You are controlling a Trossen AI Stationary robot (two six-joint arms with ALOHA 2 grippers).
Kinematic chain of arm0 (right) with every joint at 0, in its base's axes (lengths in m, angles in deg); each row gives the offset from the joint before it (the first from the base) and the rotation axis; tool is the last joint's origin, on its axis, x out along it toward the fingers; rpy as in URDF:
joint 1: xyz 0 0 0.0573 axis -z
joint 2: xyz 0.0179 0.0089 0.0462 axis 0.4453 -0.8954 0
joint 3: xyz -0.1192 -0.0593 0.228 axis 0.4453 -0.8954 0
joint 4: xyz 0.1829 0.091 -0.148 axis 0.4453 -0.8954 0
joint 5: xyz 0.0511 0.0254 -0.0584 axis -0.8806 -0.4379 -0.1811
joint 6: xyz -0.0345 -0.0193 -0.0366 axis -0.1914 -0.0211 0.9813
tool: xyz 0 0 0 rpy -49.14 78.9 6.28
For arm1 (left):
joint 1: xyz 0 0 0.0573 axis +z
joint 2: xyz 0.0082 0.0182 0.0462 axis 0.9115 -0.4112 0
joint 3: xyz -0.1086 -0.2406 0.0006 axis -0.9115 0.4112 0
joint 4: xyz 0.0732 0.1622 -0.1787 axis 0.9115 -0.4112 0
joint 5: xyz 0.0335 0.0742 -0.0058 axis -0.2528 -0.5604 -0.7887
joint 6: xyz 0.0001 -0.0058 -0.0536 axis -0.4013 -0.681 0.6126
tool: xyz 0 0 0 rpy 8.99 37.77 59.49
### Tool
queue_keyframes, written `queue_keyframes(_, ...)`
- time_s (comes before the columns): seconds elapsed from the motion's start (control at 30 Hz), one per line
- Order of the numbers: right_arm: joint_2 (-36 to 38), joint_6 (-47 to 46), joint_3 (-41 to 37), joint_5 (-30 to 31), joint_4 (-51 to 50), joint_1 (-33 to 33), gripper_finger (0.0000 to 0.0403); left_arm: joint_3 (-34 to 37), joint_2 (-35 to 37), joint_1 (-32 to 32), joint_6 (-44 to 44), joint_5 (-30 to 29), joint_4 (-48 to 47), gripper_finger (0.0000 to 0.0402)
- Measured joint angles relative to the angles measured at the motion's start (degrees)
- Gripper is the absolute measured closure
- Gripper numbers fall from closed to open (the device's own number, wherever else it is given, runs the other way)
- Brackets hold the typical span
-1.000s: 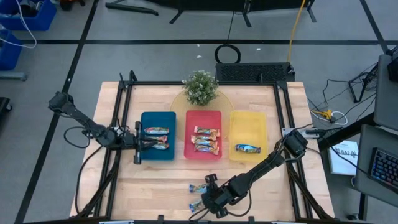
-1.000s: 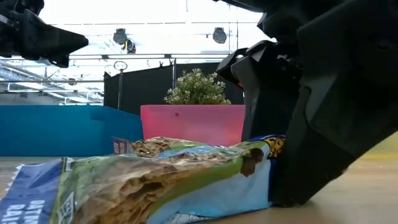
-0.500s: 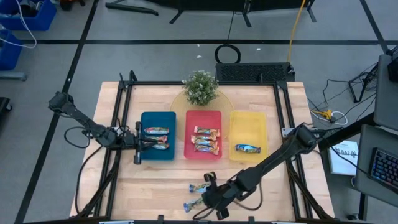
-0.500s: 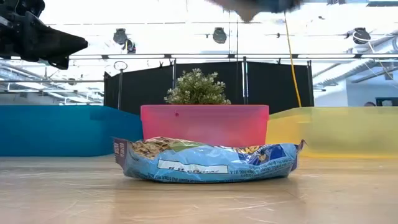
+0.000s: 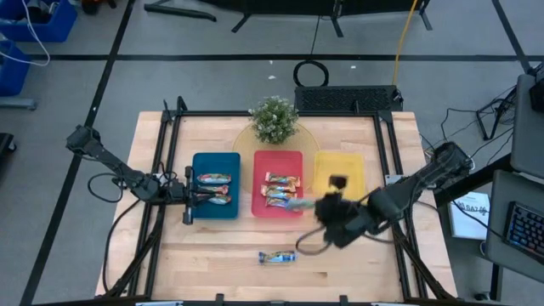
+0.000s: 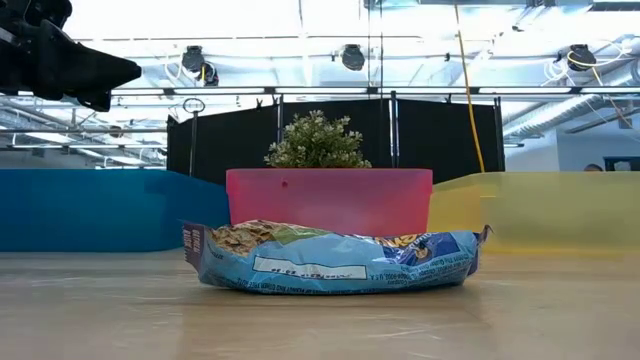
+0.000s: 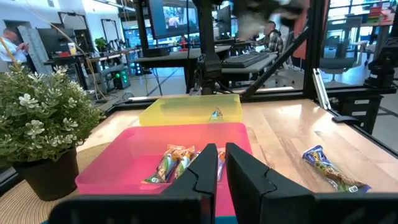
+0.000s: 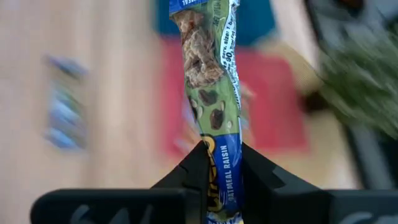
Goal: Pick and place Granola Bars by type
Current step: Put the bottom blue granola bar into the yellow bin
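Three trays sit on the tabletop (image 5: 212, 246): one blue tray (image 5: 215, 197), one red tray (image 5: 278, 164) and one yellow tray (image 5: 340, 167). The blue tray holds three bars (image 5: 213, 179), and the red tray holds three bars (image 5: 281, 180). One blue-wrapped bar (image 5: 277, 257) lies loose on the tabletop. One oatmeal raisin bar (image 8: 209, 93) is pinched in the right gripper (image 8: 222, 163). One potted plant (image 5: 274, 118) stands behind the trays.
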Motion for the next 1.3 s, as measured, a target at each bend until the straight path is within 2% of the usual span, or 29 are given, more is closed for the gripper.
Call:
queue_keyframes(0.1, 2.5, -3.5, -1.8, 0.6, -11.9, 3.5, 0.0359, 0.0, 0.0, 0.0, 0.0, 0.0, 0.0, 0.0364)
queue_keyframes(0.17, 3.9, -4.2, -5.5, -0.1, -14.5, 7.1, 0.0361, 0.0, 0.0, 0.0, -0.2, 0.0, 0.0, 0.0364)
queue_keyframes(0.33, 7.9, -1.3, -20.2, -3.3, -7.3, 16.7, 0.0357, 0.0, 0.0, 0.0, -0.9, -0.1, 0.0, 0.0364)
queue_keyframes(0.47, 11.4, 2.3, -31.5, -10.5, -0.9, 23.5, 0.0361, 0.0, 0.0, 0.0, -1.7, 0.0, 0.0, 0.0364)
queue_keyframes(0.67, 16.8, 4.0, -41.8, -14.6, 3.2, 30.4, 0.036, 0.0, 0.0, 0.0, -1.9, -0.1, 0.0, 0.0364)
queue_keyframes(0.9, 17.0, 10.6, -44.0, -22.9, 7.9, 36.3, 0.0363, 0.0, 0.0, 0.0, -1.9, -0.1, 0.0, 0.0364)
queue_keyframes(1.0, 16.4, 10.9, -44.0, -23.3, 7.8, 37.4, 0.036, 0.0, 0.0, 0.0, -1.9, -0.1, 0.0, 0.0364)
queue_keyframes(1.17, 15.9, 11.9, -44.0, -27.8, 8.6, 38.3, 0.0357, 0.0, 0.0, 0.0, -1.9, -0.1, 0.0, 0.0364)
queue_keyframes(1.3, 15.7, 11.1, -44.0, -27.6, 8.5, 38.3, 0.0351, 0.0, 0.0, 0.0, -1.9, -0.1, 0.0, 0.0364)
